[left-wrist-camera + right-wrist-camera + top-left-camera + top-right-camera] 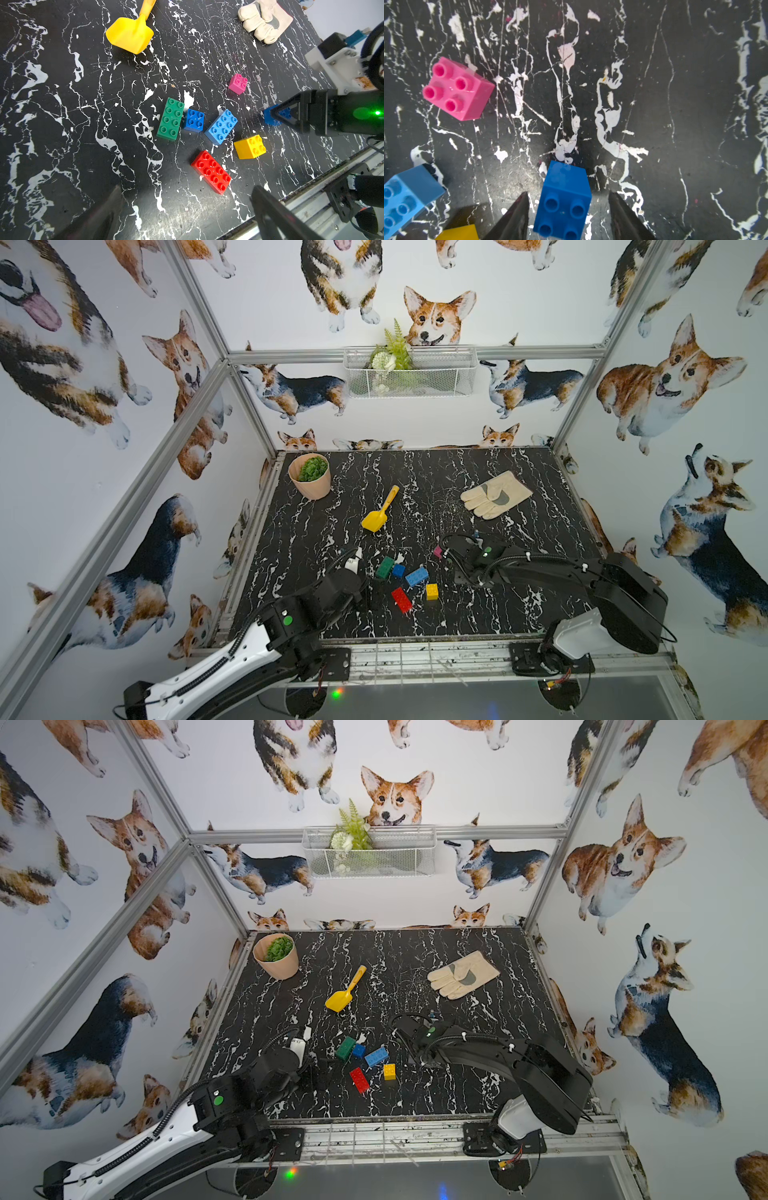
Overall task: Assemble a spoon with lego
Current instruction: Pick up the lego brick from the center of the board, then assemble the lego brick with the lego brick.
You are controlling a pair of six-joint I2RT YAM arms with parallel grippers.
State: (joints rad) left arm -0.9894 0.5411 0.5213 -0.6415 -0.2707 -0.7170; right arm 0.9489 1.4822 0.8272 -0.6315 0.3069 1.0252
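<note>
Lego bricks of chunky studded plastic (220, 126) lie loose and unjoined, near-centre on the black marbled surface (62, 124); no spoon built yet. Right hand (568, 193) straddles a small dark-blue brick (562, 207), jaws apart, unclamped; left hand (187, 187) gapes wide.

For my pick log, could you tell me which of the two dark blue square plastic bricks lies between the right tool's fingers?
The dark blue square plastic brick alone inside the right tool; its twin sits beside the long green plastic brick.
</note>
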